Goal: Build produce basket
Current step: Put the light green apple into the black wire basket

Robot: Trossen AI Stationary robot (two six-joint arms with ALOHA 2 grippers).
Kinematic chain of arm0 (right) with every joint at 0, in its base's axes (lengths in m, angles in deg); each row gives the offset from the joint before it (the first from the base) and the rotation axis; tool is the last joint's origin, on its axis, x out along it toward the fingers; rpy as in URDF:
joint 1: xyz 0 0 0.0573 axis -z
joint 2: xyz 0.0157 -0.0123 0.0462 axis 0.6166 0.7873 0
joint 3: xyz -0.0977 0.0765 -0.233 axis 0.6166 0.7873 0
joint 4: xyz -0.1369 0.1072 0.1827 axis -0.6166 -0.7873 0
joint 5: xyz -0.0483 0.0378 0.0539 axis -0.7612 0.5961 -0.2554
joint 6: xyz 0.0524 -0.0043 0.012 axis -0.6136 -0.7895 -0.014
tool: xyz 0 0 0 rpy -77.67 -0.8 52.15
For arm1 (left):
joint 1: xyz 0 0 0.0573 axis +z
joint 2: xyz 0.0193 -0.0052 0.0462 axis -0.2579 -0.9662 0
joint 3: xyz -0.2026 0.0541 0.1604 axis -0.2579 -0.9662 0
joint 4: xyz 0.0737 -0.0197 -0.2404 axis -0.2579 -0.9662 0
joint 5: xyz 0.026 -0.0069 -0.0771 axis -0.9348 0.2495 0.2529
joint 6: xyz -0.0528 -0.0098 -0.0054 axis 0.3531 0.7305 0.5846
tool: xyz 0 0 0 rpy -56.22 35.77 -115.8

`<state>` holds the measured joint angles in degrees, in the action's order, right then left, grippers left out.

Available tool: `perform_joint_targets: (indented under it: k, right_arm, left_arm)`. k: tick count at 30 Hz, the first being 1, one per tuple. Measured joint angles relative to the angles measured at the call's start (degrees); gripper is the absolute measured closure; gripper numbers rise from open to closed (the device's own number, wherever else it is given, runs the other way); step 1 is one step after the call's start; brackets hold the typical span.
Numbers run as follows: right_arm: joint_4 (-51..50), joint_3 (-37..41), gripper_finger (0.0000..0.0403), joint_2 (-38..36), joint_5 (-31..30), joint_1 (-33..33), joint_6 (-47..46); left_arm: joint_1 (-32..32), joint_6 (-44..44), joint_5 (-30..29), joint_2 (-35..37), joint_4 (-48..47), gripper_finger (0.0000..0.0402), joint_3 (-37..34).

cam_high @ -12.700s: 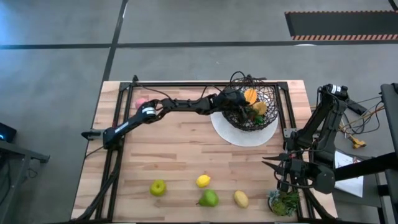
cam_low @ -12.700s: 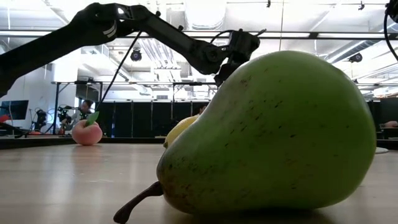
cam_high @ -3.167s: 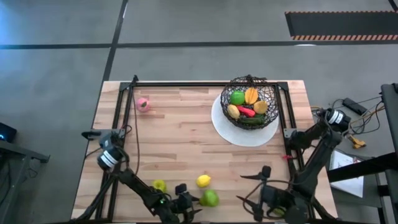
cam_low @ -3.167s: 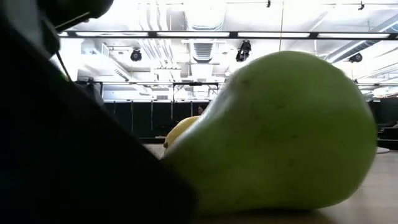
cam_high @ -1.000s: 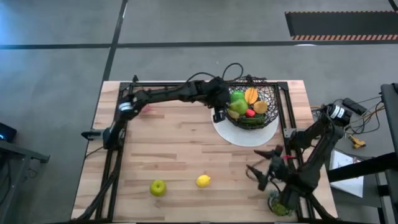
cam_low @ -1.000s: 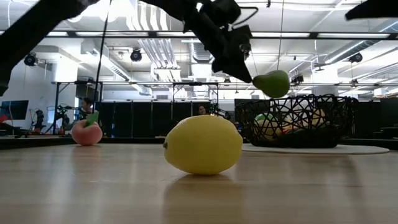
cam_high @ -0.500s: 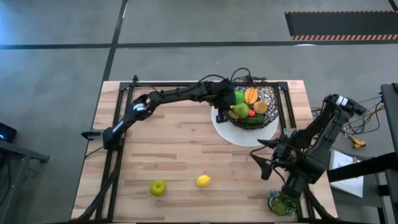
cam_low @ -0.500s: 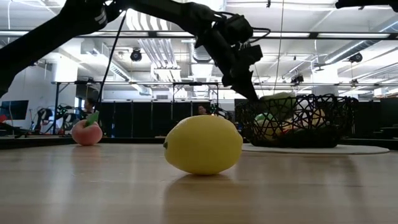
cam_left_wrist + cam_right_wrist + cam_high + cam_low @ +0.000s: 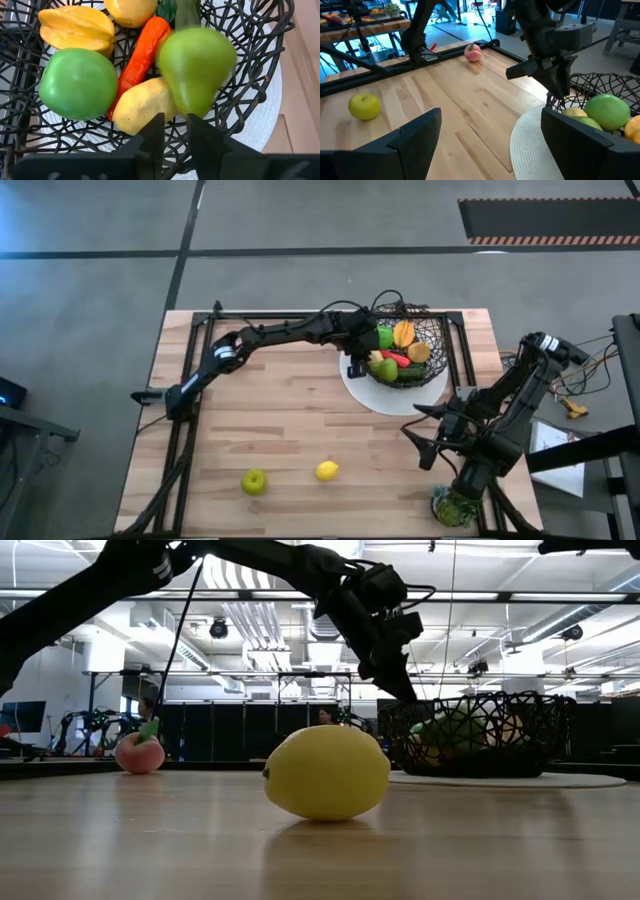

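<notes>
Closest to the robot, a small yellow toy lemon [image 9: 326, 471] and a round green toy apple [image 9: 254, 480] lay on the wooden table [image 9: 280, 420], not in the basket yet. The right claw [image 9: 415, 435] hung wide open and empty, a little farther in, near the flat white round plate [image 9: 395, 402]. Farther back, the dark brown woven wire basket [image 9: 435, 330] sat on that plate. The left claw [image 9: 175, 120] was at its near rim, its fingers a little apart with nothing between them. The green toy pear [image 9: 197, 70] lay on top of the other fruit inside, right by the claw's tips. It looked wobbly there, so it might roll off the pile. If the claw pulled back low, it might catch the wire and tip the basket. Farthest away, a pink toy peach [image 9: 140, 753] sat near the table's back edge, and a bump could roll it off.
</notes>
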<state>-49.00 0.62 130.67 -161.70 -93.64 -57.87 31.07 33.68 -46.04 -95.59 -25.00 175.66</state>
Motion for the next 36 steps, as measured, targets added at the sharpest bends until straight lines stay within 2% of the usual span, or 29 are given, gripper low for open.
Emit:
perform_joint_targets:
  k: [10, 15, 18, 21, 29, 32, 36]
  right_arm:
    - [0.0, 0.0, 0.0078, 0.4, 0.1, 0.0, -0.5]
    - [0.0, 0.2, 0.0078, 0.4, 0.1, 0.4, -1.1]
    - [0.0, 1.0, 0.0078, 0.4, 0.6, 0.6, -2.4]
    - [0.0, 2.5, 0.0078, 0.4, 0.6, 0.6, -4.3]
    - [0.6, 6.8, 0.0078, 0.4, 0.5, 0.6, -10.7]
    - [0.9, 8.1, 0.0078, 0.7, 0.5, 0.8, -12.1]
    - [3.8, 10.0, 0.0078, 0.8, -2.3, 1.1, -12.0]
  left_arm:
    - [0.0, -0.2, 0.7, 0.7, 1.0, 0.0287, 1.6]
    - [0.0, -1.5, 1.4, 5.9, 1.1, 0.0283, -0.1]
    - [0.1, -1.9, 5.6, 9.8, 2.9, 0.0283, -3.6]
    - [0.6, -1.8, 9.4, 13.3, 8.9, 0.0283, -11.0]
    - [1.3, 5.6, 9.4, 26.8, 38.3, 0.0283, -40.7]
    - [1.6, 10.6, 8.2, 32.3, 49.8, 0.0283, -53.3]
    - [1.6, 13.5, 2.8, 40.0, 64.7, 0.0283, -68.7]
